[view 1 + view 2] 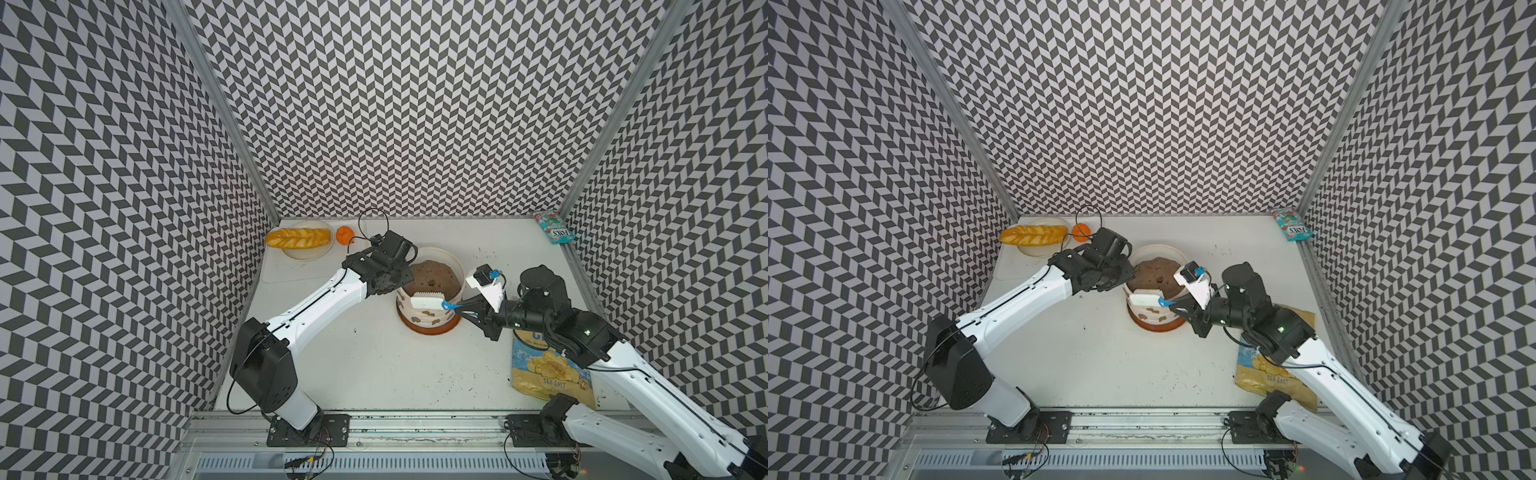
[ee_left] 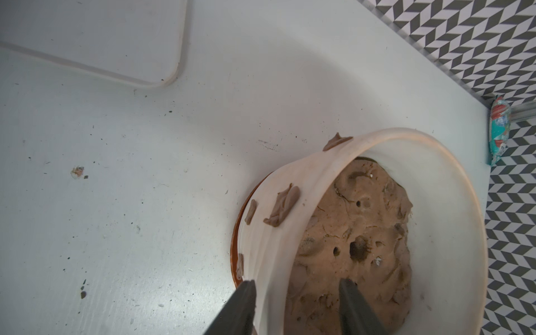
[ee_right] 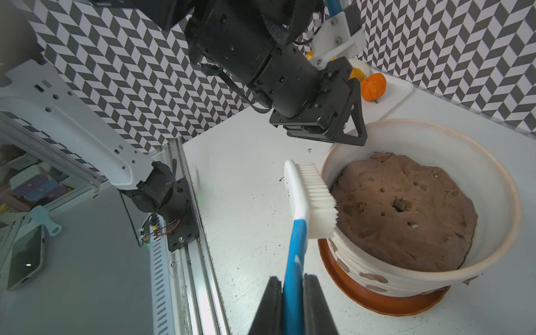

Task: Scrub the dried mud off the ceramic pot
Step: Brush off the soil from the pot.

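The ceramic pot (image 1: 456, 266) stands upright on an orange-brown saucer (image 1: 428, 331) near the middle of the white table (image 1: 353, 374), filled with a dark soil mound (image 1: 432, 280). Patches of dried mud (image 1: 428, 312) dot its ribbed near wall in both top views. Only the left wrist view shows further blotches (image 2: 282, 207) on the wall facing the left arm, one of them up at the rim. The brush (image 1: 428, 300) lies level along the near rim, just above the near-wall patches. The right wrist view alone shows its white bristles (image 3: 316, 197) pressed against the rim's outside. The right gripper (image 3: 293, 280) is clamped tight on the blue handle. The left gripper (image 2: 298, 282) straddles the rim with its jaws apart, one finger just outside the wall and the other over the soil, clear of the wall. A chip bag (image 1: 548, 374) under the right arm reads "SEA SALT". The packet (image 1: 555, 226) in the far corner carries print I cannot read.
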You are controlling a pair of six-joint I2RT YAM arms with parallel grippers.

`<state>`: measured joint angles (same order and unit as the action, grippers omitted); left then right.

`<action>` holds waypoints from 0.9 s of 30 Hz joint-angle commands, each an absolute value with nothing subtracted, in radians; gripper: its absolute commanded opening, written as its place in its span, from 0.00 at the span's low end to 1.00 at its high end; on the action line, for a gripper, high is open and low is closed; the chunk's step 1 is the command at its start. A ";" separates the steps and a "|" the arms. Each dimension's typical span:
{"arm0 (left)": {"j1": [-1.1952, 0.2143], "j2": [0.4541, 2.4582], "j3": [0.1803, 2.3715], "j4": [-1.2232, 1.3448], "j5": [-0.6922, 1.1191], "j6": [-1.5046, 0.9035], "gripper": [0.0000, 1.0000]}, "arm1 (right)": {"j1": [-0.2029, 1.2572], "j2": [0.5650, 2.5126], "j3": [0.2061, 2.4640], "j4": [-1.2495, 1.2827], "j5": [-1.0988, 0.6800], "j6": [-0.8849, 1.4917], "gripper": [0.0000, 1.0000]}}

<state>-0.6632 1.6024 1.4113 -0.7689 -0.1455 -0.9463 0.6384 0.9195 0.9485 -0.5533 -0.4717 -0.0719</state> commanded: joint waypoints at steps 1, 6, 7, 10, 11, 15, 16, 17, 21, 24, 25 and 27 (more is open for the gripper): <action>-0.669 1.622 1.449 -0.849 -0.176 -0.965 0.43 | 0.643 0.910 0.925 -0.494 -0.517 -0.082 0.00; -0.675 1.631 1.459 -0.872 -0.187 -0.972 0.34 | 0.680 0.918 0.894 -0.495 -0.477 -0.062 0.00; -0.675 1.634 1.463 -0.880 -0.187 -0.973 0.34 | 0.690 0.920 0.892 -0.497 -0.463 -0.058 0.00; -0.678 1.639 1.472 -0.902 -0.189 -0.963 0.27 | 0.714 0.917 0.880 -0.480 -0.452 -0.039 0.00; -0.678 1.640 1.473 -0.906 -0.191 -0.958 0.26 | 0.722 0.916 0.875 -0.476 -0.444 -0.033 0.00; -0.678 1.650 1.481 -0.916 -0.182 -0.950 0.24 | 0.759 0.934 0.867 -0.467 -0.409 -0.015 0.00; -0.679 1.652 1.484 -0.916 -0.175 -0.947 0.22 | 0.771 0.941 0.866 -0.461 -0.392 -0.010 0.00; -0.679 1.656 1.489 -0.919 -0.174 -0.944 0.21 | 0.786 0.947 0.866 -0.454 -0.373 -0.002 0.00; -0.681 1.673 1.503 -0.930 -0.174 -0.932 0.16 | 0.803 0.956 0.848 -0.414 -0.269 0.035 0.00; -0.681 1.694 1.525 -0.940 -0.162 -0.917 0.12 | 0.821 0.961 0.843 -0.376 -0.196 0.063 0.00; -0.681 1.704 1.541 -0.949 -0.161 -0.913 0.12 | 0.828 0.967 0.842 -0.370 -0.175 0.071 0.00; -0.681 1.723 1.562 -0.966 -0.164 -0.905 0.11 | 0.836 0.979 0.844 -0.369 -0.133 0.088 0.00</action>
